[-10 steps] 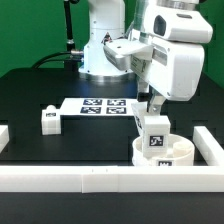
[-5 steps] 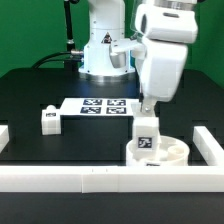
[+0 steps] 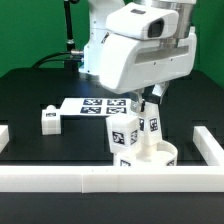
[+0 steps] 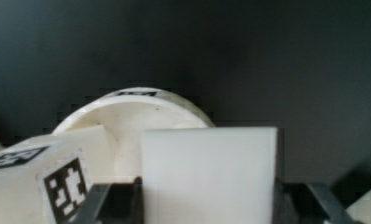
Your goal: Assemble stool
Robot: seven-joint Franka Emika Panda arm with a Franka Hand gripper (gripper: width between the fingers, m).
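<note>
The round white seat (image 3: 158,160) lies by the front rail, and its far rim shows in the wrist view (image 4: 137,105). A tagged white leg (image 3: 125,136) stands upright in it; it also shows in the wrist view (image 4: 49,178). My gripper (image 3: 150,112) is shut on a second white leg (image 3: 151,127) that stands upright on the seat beside the first. In the wrist view this leg (image 4: 212,165) fills the gap between the dark fingers (image 4: 107,200) of the gripper (image 4: 212,208). A third tagged leg (image 3: 48,120) lies on the black table at the exterior view's left.
The marker board (image 3: 103,105) lies flat behind the seat. White border rails run along the front (image 3: 70,180), the exterior view's right (image 3: 210,145) and left (image 3: 4,136). The robot base (image 3: 100,55) stands at the back.
The wrist has turned with the leg in its grip, and the arm's body now swings toward the exterior view's left. The seat has shifted slightly left. A second upright leg now shows.
</note>
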